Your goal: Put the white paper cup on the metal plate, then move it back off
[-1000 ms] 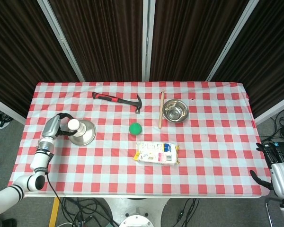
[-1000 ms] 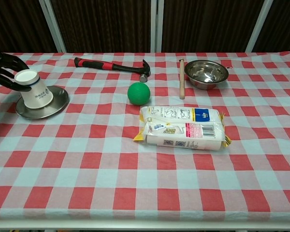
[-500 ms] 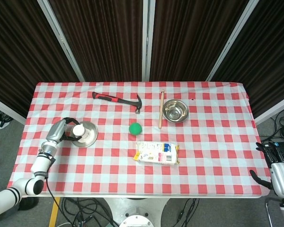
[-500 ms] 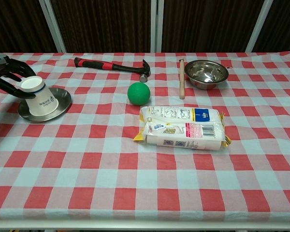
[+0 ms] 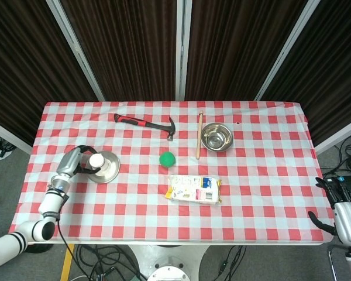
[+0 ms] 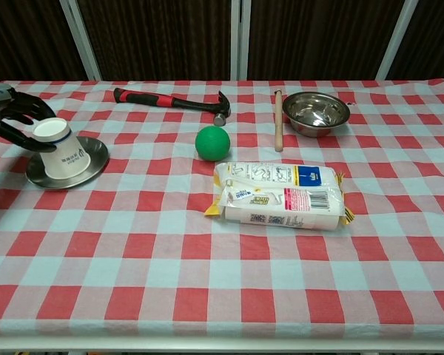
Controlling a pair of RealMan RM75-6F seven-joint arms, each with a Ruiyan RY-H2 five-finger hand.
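i'm gripping the white paper cup (image 6: 61, 150) in my left hand (image 6: 13, 118), fingers (image 6: 24, 139) grasping; seating it squarely on the metal plate (image 6: 90, 169) before releasing.

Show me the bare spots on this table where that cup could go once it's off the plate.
Bare cloth lies in front of the metal plate toward the near edge, and between it and the pack of wipes. The back is crowded: hammer, green ball, wooden stick, steel bowl.
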